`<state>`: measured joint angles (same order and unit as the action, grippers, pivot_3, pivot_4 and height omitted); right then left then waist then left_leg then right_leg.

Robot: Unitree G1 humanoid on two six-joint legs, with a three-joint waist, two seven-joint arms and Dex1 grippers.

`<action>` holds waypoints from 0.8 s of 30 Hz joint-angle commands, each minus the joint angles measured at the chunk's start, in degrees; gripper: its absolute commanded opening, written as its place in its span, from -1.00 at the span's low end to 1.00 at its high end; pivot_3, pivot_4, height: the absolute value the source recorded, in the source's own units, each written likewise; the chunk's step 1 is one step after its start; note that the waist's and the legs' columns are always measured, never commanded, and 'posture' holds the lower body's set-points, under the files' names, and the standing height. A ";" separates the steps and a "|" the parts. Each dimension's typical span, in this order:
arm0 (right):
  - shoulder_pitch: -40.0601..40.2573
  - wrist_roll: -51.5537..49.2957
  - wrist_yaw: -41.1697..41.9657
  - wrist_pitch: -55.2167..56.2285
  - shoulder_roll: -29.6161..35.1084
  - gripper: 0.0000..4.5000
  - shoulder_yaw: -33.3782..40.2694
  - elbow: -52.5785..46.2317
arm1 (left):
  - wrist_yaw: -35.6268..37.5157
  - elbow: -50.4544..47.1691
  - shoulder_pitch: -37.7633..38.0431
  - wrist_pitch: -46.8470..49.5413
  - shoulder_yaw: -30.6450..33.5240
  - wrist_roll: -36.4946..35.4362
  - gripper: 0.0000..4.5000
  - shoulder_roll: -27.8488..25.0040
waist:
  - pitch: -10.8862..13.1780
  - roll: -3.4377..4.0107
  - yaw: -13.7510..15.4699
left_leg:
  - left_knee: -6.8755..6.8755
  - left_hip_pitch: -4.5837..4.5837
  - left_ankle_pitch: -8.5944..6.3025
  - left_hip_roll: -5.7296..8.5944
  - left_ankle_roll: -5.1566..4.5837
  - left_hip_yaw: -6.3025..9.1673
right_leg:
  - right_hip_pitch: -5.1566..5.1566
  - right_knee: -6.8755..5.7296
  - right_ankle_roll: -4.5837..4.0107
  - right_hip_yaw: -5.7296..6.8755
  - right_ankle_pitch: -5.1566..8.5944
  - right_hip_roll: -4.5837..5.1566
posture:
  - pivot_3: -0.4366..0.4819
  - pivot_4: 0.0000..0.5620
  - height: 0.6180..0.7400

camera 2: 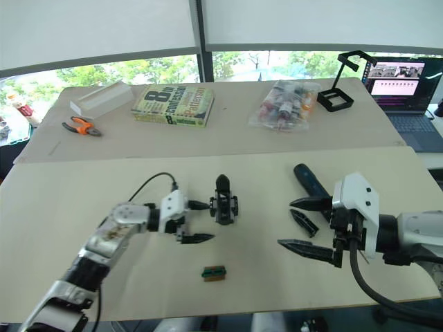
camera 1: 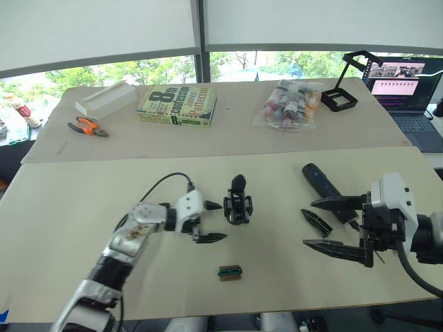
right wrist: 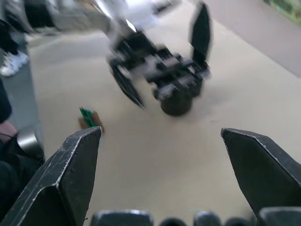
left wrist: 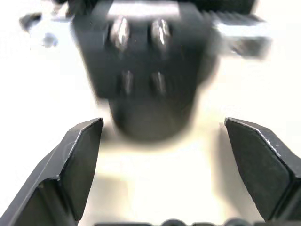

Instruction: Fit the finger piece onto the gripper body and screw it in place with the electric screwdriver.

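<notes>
one gripper body (camera 1: 238,201) stands upright near the middle of the front table (camera 1: 277,283), one finger rising from its round base. my left jaws (camera 1: 210,221) are released, spread wide just beside it on my left side, not touching it; in my left wrist view the body (left wrist: 146,70) sits just beyond the two tips, with four screws showing on its face.

one finger piece (camera 1: 316,222) lies flat toward the table's right edge, and one screwdriver (camera 1: 324,188) lies just behind it, slanting toward the back. my right jaws (camera 1: 334,225) are released too, gaping around open air, one jaw across the middle of the screwdriver, the finger piece between the tips and lower. nothing is held.

one small green block (camera 1: 230,272) lies nearer the front edge, between my two arms.

on the back table (camera 1: 235,138): one pair of orange pliers (camera 1: 88,127) near its left edge, one white box (camera 1: 106,99), one book (camera 1: 177,106), one clear bag of bottles (camera 1: 291,104), one black stand (camera 1: 344,88) and one laptop (camera 1: 408,90) by its right corner.
</notes>
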<state>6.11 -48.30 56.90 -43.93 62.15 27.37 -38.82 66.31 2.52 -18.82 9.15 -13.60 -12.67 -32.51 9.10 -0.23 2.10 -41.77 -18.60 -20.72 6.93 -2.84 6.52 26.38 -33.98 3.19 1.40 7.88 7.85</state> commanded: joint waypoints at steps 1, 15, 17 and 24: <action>-3.00 -4.30 -4.77 -10.51 5.47 1.00 1.24 0.08 | 6.32 -14.17 1.87 7.45 4.81 -9.24 0.98 -7.24 | 0.02 0.00 0.03 | 0.00 0.00 -0.01 -0.01 -0.02 -0.05 | 0.01 -0.01 0.00 -0.02 0.00 -0.01 | -0.05 -0.47 0.96; -21.98 -5.57 -21.19 -32.85 4.63 1.00 -18.19 13.73 | 1.54 -33.09 -8.97 26.80 6.36 -25.62 0.98 -9.62 | 0.12 -0.13 -0.27 | 0.12 0.11 -0.12 -0.06 -0.18 -0.32 | -0.05 0.31 0.05 -0.21 0.02 -0.10 | -0.05 -0.47 0.96; -24.75 -3.11 -20.49 -32.45 4.28 1.00 -22.33 15.88 | 2.14 -33.27 -10.36 27.31 5.67 -25.78 0.98 -10.04 | 0.12 -0.13 -0.49 | 0.17 0.12 -0.12 -0.08 -0.18 -0.41 | -0.03 0.35 0.05 -0.33 0.02 -0.17 | -0.05 -0.47 0.96; -33.71 6.91 -13.69 -30.71 6.30 1.00 -38.05 22.86 | 3.12 -30.77 -14.41 25.99 4.08 -24.28 0.98 -9.63 | 0.13 -0.13 -0.89 | 0.19 0.13 -0.12 -0.16 -0.18 -0.45 | -0.02 0.41 0.04 -0.35 0.01 -0.27 | -0.05 -0.47 0.96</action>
<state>-26.41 -43.64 41.38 -75.62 66.96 -9.46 -16.42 69.23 -28.07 -32.50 36.15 -9.74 -37.32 -42.32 9.23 -0.36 1.21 -41.56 -18.47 -20.84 6.77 -3.02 6.07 26.37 -33.56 3.23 1.04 7.89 7.57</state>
